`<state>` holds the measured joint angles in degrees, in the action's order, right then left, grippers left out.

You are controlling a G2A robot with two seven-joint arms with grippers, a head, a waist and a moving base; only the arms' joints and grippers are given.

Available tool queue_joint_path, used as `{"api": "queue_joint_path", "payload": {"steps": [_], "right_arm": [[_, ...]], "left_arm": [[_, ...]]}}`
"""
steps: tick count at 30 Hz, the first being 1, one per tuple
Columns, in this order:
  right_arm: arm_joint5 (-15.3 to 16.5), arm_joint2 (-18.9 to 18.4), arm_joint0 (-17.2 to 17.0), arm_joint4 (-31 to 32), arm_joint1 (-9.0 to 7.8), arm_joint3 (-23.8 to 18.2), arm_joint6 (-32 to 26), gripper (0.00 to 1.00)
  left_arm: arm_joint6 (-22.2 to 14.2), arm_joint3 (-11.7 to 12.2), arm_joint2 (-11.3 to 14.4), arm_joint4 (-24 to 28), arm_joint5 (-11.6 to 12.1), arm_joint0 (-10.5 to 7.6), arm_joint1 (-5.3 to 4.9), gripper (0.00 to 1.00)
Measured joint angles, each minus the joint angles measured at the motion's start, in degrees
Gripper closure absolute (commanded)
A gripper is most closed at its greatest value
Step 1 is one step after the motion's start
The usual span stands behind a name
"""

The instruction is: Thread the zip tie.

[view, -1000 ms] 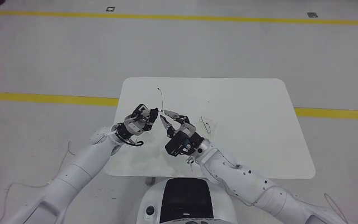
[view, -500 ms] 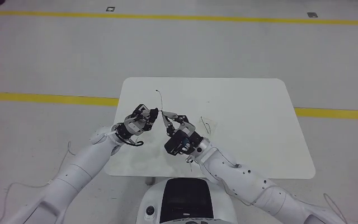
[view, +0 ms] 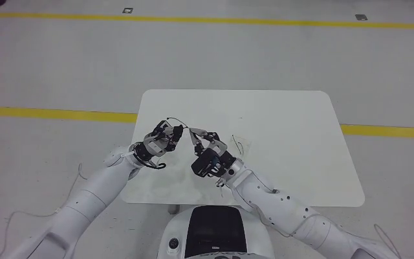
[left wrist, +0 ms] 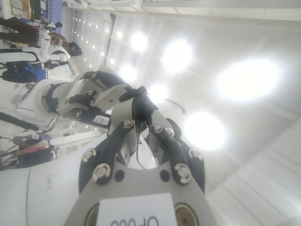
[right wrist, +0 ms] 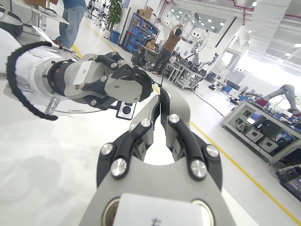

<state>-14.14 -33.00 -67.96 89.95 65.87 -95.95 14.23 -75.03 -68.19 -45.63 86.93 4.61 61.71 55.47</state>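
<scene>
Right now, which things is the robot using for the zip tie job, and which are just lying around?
In the job:
- zip tie, held above the table
- left hand, shut on it
- right hand, shut on it too

Just lying about:
- thin black strip on the table beside the right hand, maybe a spare tie

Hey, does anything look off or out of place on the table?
Nothing looks damaged. One loose black tie lies on the table near the right gripper, apart from the zip tie that it and the left gripper pinch.
</scene>
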Motion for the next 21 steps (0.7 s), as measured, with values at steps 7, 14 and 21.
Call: {"api": "queue_joint_path", "payload": {"steps": [7,14,21], "right_arm": [[0.1,-0.63,-0.48,0.0,-0.47,-0.14,-0.08,1.0],[0.32,-1.39,-1.22,0.0,-1.11,-0.52,-0.26,1.0],[0.54,-2.04,-1.85,0.0,-1.81,-1.12,-0.41,1.0]], "left_arm": [[0.0,0.0,0.0,0.0,0.0,0.0,0.0,1.0],[0.0,0.0,0.0,0.0,0.0,0.0,0.0,1.0],[0.0,0.0,0.0,0.0,0.0,0.0,0.0,1.0]]}}
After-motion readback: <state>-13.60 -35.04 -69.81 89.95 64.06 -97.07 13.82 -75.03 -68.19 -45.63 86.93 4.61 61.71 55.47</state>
